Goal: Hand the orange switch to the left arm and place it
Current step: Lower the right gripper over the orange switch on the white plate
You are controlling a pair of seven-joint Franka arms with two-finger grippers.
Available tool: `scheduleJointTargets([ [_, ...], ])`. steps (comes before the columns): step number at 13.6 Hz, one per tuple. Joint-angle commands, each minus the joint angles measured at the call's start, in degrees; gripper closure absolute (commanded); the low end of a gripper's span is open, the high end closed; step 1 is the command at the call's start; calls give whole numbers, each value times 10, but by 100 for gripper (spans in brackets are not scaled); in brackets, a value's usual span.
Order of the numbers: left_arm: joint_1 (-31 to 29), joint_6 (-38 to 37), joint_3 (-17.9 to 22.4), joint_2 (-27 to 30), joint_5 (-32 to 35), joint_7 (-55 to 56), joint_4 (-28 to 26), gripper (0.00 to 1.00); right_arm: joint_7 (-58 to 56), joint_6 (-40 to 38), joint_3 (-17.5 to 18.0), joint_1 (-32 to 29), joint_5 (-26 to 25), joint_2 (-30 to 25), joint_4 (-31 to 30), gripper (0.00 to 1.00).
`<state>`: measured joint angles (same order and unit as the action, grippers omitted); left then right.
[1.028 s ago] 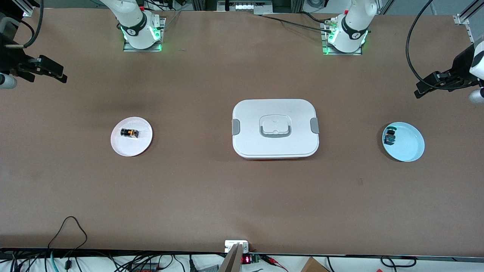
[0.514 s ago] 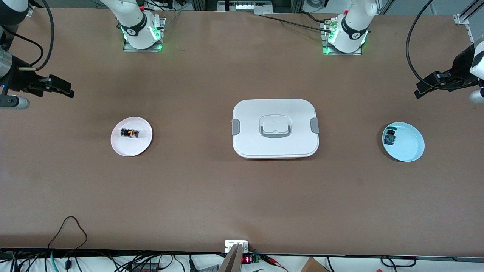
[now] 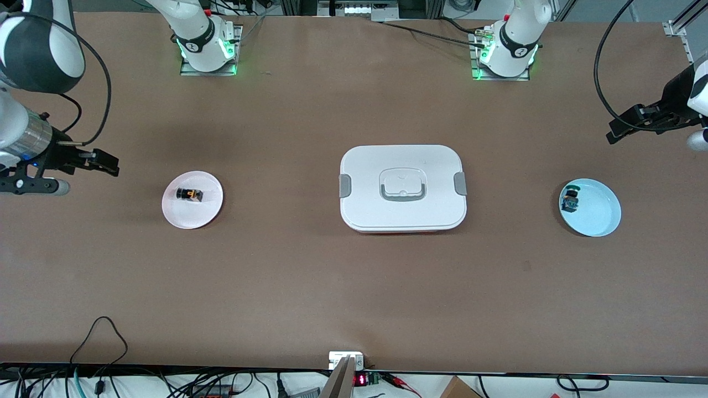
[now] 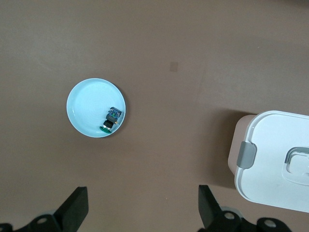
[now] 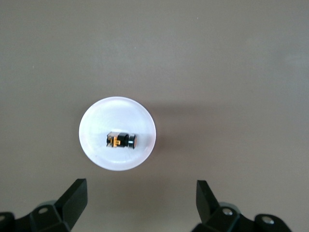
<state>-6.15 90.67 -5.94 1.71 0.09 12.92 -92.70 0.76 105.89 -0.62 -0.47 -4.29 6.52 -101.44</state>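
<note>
The orange switch [image 3: 189, 194] lies on its side on a small white plate [image 3: 207, 213] toward the right arm's end of the table; it also shows in the right wrist view [image 5: 120, 140] on that plate [image 5: 96, 145]. My right gripper [image 3: 105, 162] is open and empty, up in the air over bare table beside the plate. The white box [image 3: 402, 188] stands mid-table, its corner in the left wrist view [image 4: 275, 159]. My left gripper [image 3: 618, 131] is open and empty, high over the table's left arm's end.
A light blue plate [image 3: 600, 213] with a green-blue-topped part [image 3: 569, 200] sits toward the left arm's end; both show in the left wrist view, plate [image 4: 84, 113] and part [image 4: 111, 119]. Cables run along the table edge nearest the front camera.
My right arm has swung in from the table's end and toward the white plate, gripper still open. The left arm has not moved.
</note>
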Motion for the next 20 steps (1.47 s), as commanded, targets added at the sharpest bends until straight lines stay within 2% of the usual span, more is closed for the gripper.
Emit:
scheduleJointTargets([
  [1,-3,10,-2,-5,14,-3,12,0,2,28,3,-1,-9,2,-25,0],
  [4,-3,36,-2,-5,15,-5,13,0,3,43,3,1,-8,23,-26,0],
  [11,-12,36,-2,-1,9,-5,13,0,3,99,3,-1,-9,81,-29,0],
  [16,-19,36,-2,-2,8,-5,12,0,7,150,3,4,-6,90,-92,0],
  [20,-19,35,-3,-1,10,-6,13,0,7,168,3,12,-2,105,-113,0],
])
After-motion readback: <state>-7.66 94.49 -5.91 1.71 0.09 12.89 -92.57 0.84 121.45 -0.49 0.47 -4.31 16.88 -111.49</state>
